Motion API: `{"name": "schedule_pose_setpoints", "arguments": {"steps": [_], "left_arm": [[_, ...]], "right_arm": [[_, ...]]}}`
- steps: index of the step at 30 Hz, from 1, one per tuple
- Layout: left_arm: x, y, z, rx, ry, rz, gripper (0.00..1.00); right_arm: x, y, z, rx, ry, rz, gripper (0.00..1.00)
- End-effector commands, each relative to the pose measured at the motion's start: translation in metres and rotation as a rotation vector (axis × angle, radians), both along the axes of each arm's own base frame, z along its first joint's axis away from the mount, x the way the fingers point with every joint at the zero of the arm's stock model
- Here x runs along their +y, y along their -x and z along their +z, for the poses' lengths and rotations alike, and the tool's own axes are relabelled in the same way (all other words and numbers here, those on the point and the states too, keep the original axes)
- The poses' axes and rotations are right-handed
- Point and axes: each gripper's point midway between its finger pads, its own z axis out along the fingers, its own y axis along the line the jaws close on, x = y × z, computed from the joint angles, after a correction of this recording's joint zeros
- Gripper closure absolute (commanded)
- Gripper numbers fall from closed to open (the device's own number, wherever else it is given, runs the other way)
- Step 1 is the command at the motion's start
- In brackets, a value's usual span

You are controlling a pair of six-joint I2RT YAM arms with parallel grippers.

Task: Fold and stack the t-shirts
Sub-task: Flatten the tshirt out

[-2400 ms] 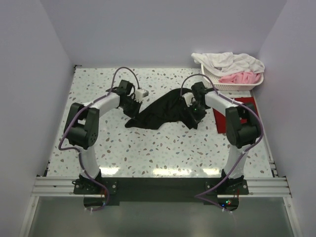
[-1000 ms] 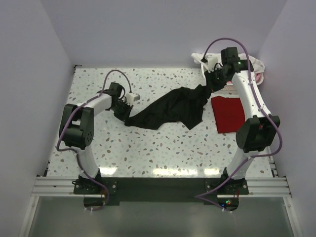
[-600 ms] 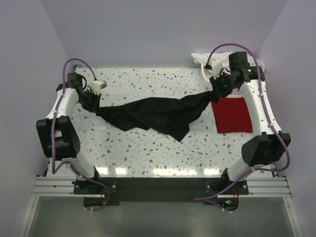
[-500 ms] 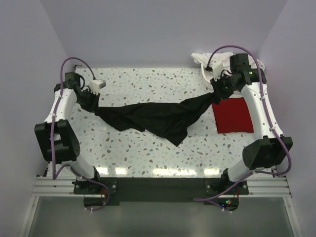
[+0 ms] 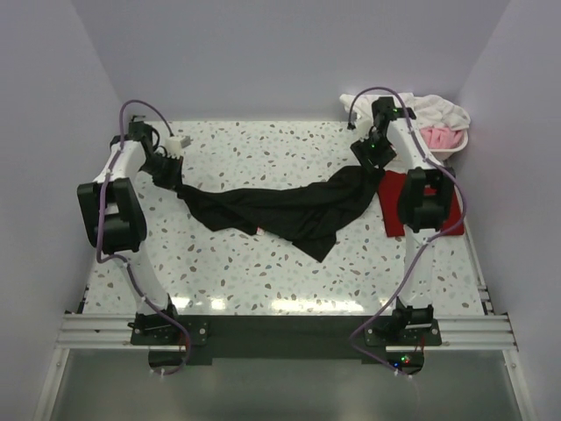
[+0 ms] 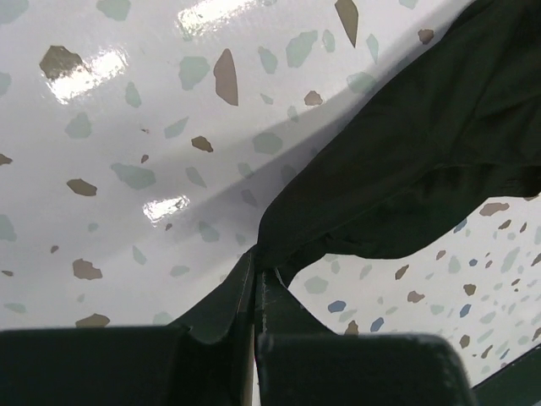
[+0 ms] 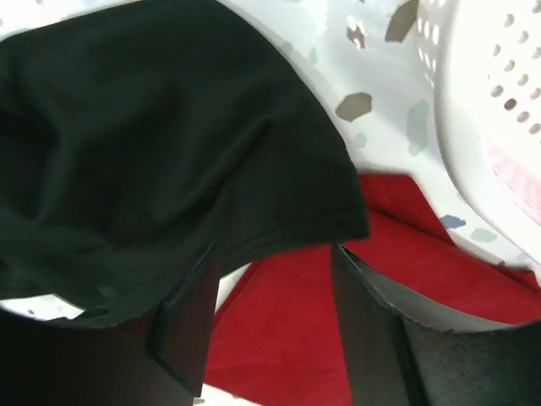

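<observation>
The black t-shirt (image 5: 280, 206) lies stretched in a crumpled band across the table. My left gripper (image 5: 165, 171) is shut on its left end, and the left wrist view shows the fingertips (image 6: 256, 272) pinching a fold of the black cloth (image 6: 423, 144). My right gripper (image 5: 372, 156) hovers open at the shirt's right end. In the right wrist view the black hem (image 7: 279, 211) lies loose just past my spread right gripper (image 7: 275, 271). The folded dark red t-shirt (image 5: 392, 206) lies under it, seen as red cloth (image 7: 296, 338), partly hidden by the right arm.
A white perforated basket (image 5: 458, 145) holding white (image 5: 429, 107) and pink cloth (image 5: 436, 136) stands at the back right, its wall (image 7: 490, 101) close to my right gripper. The speckled table (image 5: 263, 263) ends in walls on three sides.
The left arm pulled its end of the black shirt left and back, stretching it out. The right gripper opened and let go of the right end, which now rests over the red shirt's edge.
</observation>
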Motion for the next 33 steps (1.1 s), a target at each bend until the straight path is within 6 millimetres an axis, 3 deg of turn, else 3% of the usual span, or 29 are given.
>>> {"name": "schedule_pose_setpoints", "arguments": {"steps": [1,2,3,4,6,7,10,14,18,23,30,32,33], "left_arm": [[-0.005,-0.004,0.004,0.013,0.043,0.070,1.00],[-0.008,-0.002,0.002,0.020,0.052,0.073,1.00],[-0.009,0.002,-0.004,0.037,0.059,0.080,1.00],[-0.009,0.005,-0.006,0.045,0.059,0.080,1.00],[-0.009,0.010,-0.012,0.065,0.058,0.085,1.00],[-0.009,0.011,-0.013,0.066,0.057,0.083,1.00],[-0.010,0.014,-0.014,0.074,0.063,0.081,1.00],[-0.011,0.016,-0.017,0.084,0.064,0.081,1.00],[-0.011,0.017,-0.017,0.083,0.065,0.080,1.00],[-0.012,0.024,-0.020,0.091,0.065,0.065,1.00],[-0.013,0.031,-0.025,0.099,0.061,0.062,1.00],[-0.013,0.031,-0.026,0.102,0.063,0.065,1.00],[-0.013,0.030,-0.025,0.100,0.064,0.064,1.00]], "right_arm": [[0.020,0.018,0.078,-0.126,-0.085,0.045,0.41],[0.029,0.028,0.080,-0.111,-0.114,0.089,0.41],[0.048,0.046,0.096,-0.120,-0.144,0.156,0.42],[0.064,0.069,0.081,-0.048,-0.192,0.232,0.45],[0.099,0.105,0.090,-0.026,-0.232,0.359,0.48],[0.108,0.122,0.076,0.012,-0.236,0.393,0.49],[0.146,0.156,0.065,0.058,-0.229,0.494,0.47],[0.190,0.182,0.046,0.101,-0.222,0.561,0.41],[0.217,0.192,0.021,0.070,-0.182,0.606,0.36],[0.228,0.205,-0.008,0.068,-0.117,0.685,0.35],[0.237,0.197,-0.034,0.040,-0.094,0.669,0.35],[0.233,0.187,-0.041,0.015,-0.054,0.648,0.38],[0.234,0.182,-0.044,0.007,-0.042,0.636,0.46]]}}
